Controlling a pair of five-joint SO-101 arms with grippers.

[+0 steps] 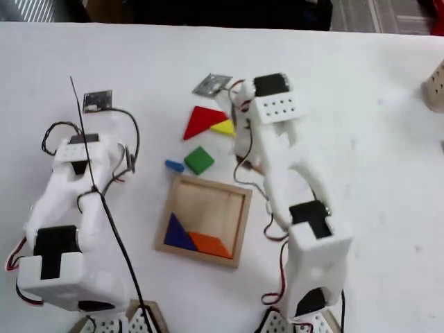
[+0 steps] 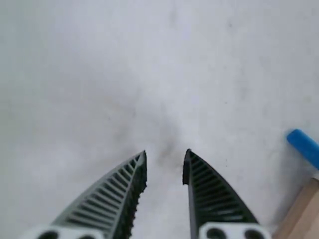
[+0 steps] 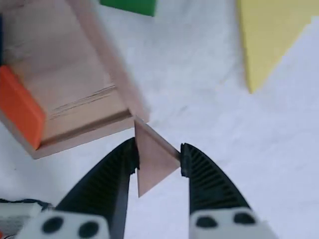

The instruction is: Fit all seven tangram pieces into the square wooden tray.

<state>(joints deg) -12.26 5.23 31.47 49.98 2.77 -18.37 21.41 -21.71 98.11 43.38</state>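
Right fingers (image 3: pixel 204 179) clamped on tan triangle (image 3: pixel 152 164), just beside tray (image 3: pixel 109 64) corner; left fingers (image 2: pixel 122 194) apart over bare desk (image 2: pixel 149 74) near blue piece (image 2: pixel 304 147); navy triangle (image 1: pixel 177 234), orange piece (image 1: pixel 211 244) in tray; red triangle (image 1: pixel 201 121), yellow triangle (image 1: pixel 223 127), green square (image 1: pixel 199 159) loose on desk.

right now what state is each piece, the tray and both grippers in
tray: flat on table, partly filled
dark blue triangle: flat in tray
orange piece: flat in tray
red triangle: on table, outside tray
yellow triangle: outside tray, beside red triangle
green square: outside tray
blue piece: outside tray
tan triangle: gripped, at tray's corner
right gripper: shut on tan triangle
left gripper: open, empty
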